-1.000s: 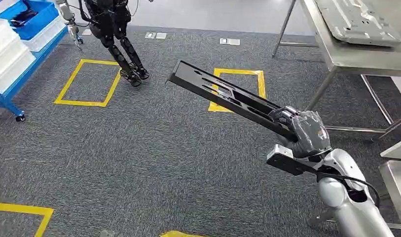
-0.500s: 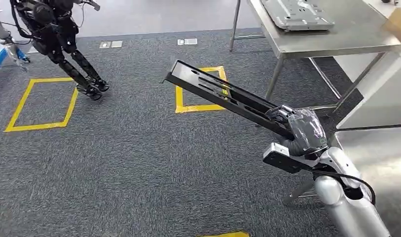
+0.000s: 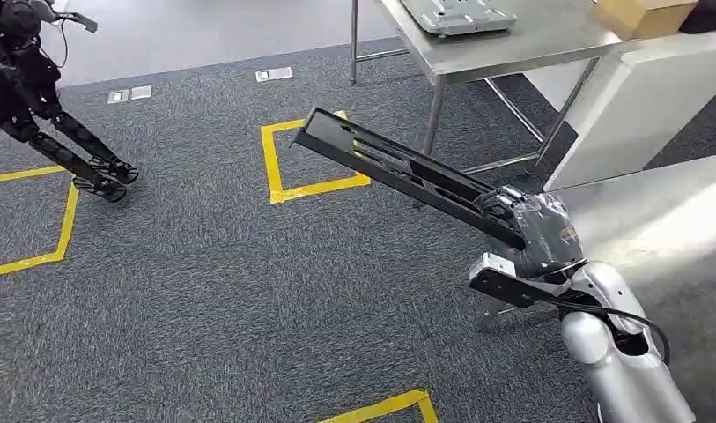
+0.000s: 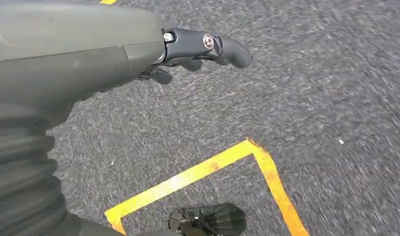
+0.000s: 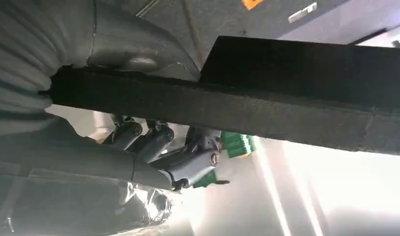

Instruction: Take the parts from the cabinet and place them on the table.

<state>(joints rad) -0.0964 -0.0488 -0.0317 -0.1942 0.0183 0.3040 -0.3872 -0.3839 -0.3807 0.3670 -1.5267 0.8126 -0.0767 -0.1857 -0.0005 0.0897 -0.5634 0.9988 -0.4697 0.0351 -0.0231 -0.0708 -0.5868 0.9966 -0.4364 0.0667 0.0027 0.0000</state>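
Observation:
A long black metal part [image 3: 398,167] sticks out over the carpet, pointing up and to the left in the head view. My right hand [image 3: 535,227] grips its near end. The right wrist view has the same black part [image 5: 266,93] running across the picture, with the fingers [image 5: 158,142] curled under it. A steel table [image 3: 530,40] stands at the far right, with a grey metal panel [image 3: 458,13] lying on it. My left hand [image 4: 188,49] hangs over the carpet with nothing in it, its fingers slightly bent and apart.
Another dark humanoid robot [image 3: 37,97] stands at the far left. Yellow tape squares [image 3: 310,154] mark the grey carpet. A brown box [image 3: 640,13] sits on a white counter [image 3: 636,97] at the right. A bright steel surface [image 3: 662,220] lies close on my right.
The whole view has swung to the right: the other robot and tape squares slid left, the steel table and white counter came nearer. My right hand still holds the black part the same way.

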